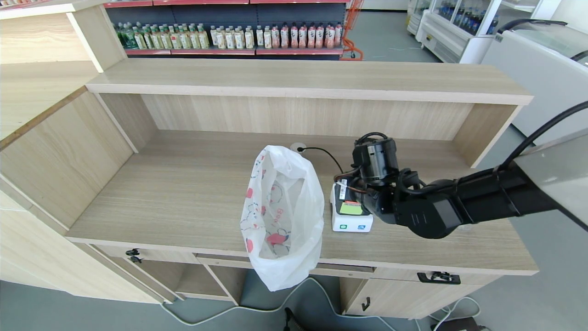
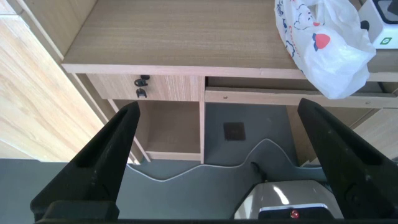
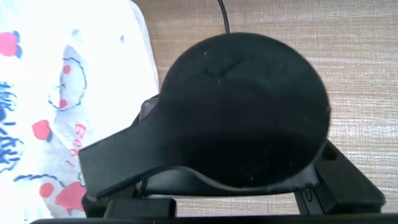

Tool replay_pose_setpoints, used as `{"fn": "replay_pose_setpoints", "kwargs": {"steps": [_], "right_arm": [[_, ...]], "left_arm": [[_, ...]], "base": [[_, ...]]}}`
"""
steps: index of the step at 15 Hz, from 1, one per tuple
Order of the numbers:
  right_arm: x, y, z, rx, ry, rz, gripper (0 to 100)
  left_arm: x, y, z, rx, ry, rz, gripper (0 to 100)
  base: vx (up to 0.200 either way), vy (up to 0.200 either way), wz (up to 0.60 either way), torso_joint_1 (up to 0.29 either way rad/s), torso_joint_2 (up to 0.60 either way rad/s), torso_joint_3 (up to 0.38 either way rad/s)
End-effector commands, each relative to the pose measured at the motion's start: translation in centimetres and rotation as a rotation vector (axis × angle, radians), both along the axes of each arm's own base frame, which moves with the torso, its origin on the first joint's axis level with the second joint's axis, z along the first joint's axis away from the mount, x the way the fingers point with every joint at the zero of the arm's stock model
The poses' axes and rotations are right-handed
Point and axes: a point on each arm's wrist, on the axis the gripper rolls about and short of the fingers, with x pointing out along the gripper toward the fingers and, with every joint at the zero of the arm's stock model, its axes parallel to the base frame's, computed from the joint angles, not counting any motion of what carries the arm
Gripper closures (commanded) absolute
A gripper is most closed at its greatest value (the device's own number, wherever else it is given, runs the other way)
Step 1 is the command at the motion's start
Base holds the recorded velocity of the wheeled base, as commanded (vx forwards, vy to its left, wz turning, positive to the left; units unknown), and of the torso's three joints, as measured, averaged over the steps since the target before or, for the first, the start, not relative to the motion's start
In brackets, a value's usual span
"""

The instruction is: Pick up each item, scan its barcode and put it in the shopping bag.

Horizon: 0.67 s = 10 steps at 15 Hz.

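Right gripper (image 1: 367, 200): fingers clenched on a black round item (image 3: 242, 112), held over the scanner (image 1: 351, 218) on the surface (image 1: 183, 197), just beside the open shopping bag (image 1: 280, 216). Left gripper (image 2: 217, 109): above and out beyond the surface's front edge, fingers released.

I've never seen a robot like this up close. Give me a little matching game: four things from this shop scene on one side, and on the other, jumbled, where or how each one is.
Things
1. shopping bag
2. scanner
3. left claw
4. bottles

Place or state
A. lined up on the red shelf in the background
B. wide open and empty
C. hanging over the front edge of the counter
D. on the counter, to the robot's right of the bag

Pairs: 1-C, 2-D, 3-B, 4-A
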Motion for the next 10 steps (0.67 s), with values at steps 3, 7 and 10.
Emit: {"fn": "replay_pose_setpoints", "kwargs": {"steps": [3,7,10], "right_arm": [[-4.5,-2.6,6.8,0.081,-0.127,0.013,100],[-8.1,-3.3,7.9,0.039,-0.216,0.093,100],[-8.3,-2.9,6.9,-0.028,-0.325,0.161,100]], "left_arm": [[0.0,0.0,0.0,0.000,0.000,0.000,0],[0.0,0.0,0.0,0.000,0.000,0.000,0],[0.0,0.0,0.0,0.000,0.000,0.000,0]], "base": [[0.000,0.000,0.00,0.000,0.00,0.000],[0.000,0.150,0.00,-0.002,0.00,0.001],[0.000,0.200,0.00,0.012,0.00,-0.001]]}}
